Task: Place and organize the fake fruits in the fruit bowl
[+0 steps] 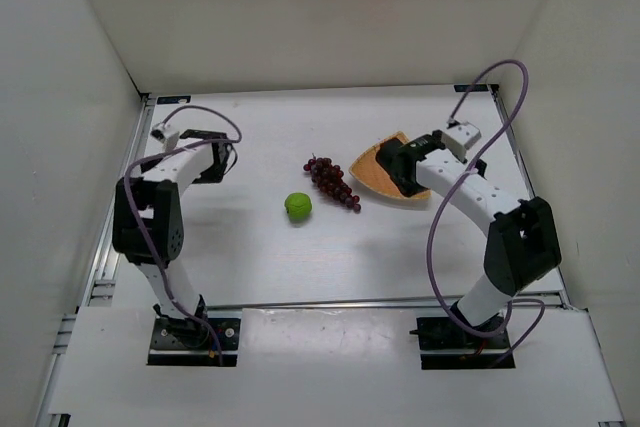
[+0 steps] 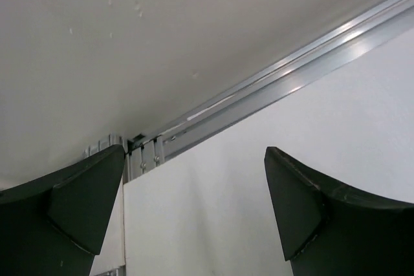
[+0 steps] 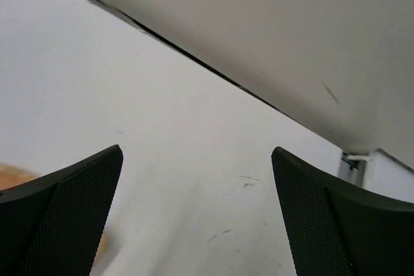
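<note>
The bright-green lime lies on the white table near the middle. The dark purple-red grape bunch lies just to its upper right, its right end close to the wicker bowl. My right gripper hangs open and empty over the bowl and hides the bowl's right part. In the right wrist view the open gripper shows bare table, with a sliver of the bowl at the left edge. My left gripper is open and empty at the far left, well away from the fruits; the left wrist view shows only table, rail and wall.
White walls enclose the table on three sides. An aluminium rail runs along the table edge near my left gripper. A purple cable loops above the right arm. Bare table lies between the lime and the arm bases.
</note>
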Robot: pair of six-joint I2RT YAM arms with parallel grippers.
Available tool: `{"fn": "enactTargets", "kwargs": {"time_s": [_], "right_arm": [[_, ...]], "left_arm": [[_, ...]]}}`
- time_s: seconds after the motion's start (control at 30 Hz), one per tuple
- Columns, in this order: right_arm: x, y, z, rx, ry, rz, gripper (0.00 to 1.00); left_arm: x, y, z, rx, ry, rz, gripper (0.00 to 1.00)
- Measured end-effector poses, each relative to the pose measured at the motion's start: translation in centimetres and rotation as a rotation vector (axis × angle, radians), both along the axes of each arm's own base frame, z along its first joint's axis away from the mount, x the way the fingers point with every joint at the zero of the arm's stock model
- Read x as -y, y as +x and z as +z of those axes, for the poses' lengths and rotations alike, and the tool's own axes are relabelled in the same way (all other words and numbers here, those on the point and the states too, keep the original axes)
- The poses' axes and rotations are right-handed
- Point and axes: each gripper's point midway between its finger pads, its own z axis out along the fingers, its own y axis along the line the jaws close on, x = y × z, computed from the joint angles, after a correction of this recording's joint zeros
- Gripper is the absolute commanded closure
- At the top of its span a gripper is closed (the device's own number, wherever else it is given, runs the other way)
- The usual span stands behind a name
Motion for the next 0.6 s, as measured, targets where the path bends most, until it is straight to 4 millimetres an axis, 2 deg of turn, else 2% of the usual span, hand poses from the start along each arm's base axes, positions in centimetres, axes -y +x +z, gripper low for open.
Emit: {"fn": "enactTargets", "kwargs": {"time_s": [0.07,0.13,0.2,0.23,0.27,0.3,0.37,0.43,0.47,0.53,0.6], "right_arm": [[-2.4,1.3,2.4,0.021,0.009,0.073,0.00],[-4.0,2.1,4.6,0.031,0.011,0.122,0.00],[-4.8,2.6,6.4,0.025,0.001,0.151,0.00],[-5.1,2.7,7.1,0.002,-0.016,0.168,0.00],[-5.4,3.0,7.6,-0.033,-0.035,0.193,0.02],[-6.0,3.2,6.8,-0.096,-0.002,0.245,0.00],[-7.9,2.6,3.8,-0.240,0.140,0.437,0.00],[-9.5,1.8,2.5,-0.288,0.265,0.646,0.00],[-10.2,1.8,2.9,-0.286,0.308,0.734,0.00],[-12.0,2.8,4.7,-0.255,0.353,0.882,0.00],[-15.0,4.2,6.5,-0.257,0.371,1.047,0.00]], "left_arm": [[2.3,1.4,2.4,-0.007,-0.015,-0.101,0.01],[4.8,2.5,4.1,-0.017,-0.109,-0.216,0.01],[7.9,3.3,4.8,-0.011,-0.357,-0.392,0.01],[9.3,3.8,6.0,0.010,-0.465,-0.502,0.01],[11.0,4.2,8.1,0.026,-0.560,-0.649,0.01],[12.3,4.6,10.7,0.054,-0.603,-0.782,0.01],[15.6,5.0,15.8,0.091,-0.616,-1.073,0.01],[19.1,3.9,19.2,0.052,-0.560,-1.387,0.01],[20.3,3.0,19.6,-0.004,-0.520,-1.510,0.01],[22.1,1.0,18.9,-0.128,-0.444,-1.687,0.01],[22.7,0.1,17.5,-0.200,-0.382,-1.752,0.01]]}}
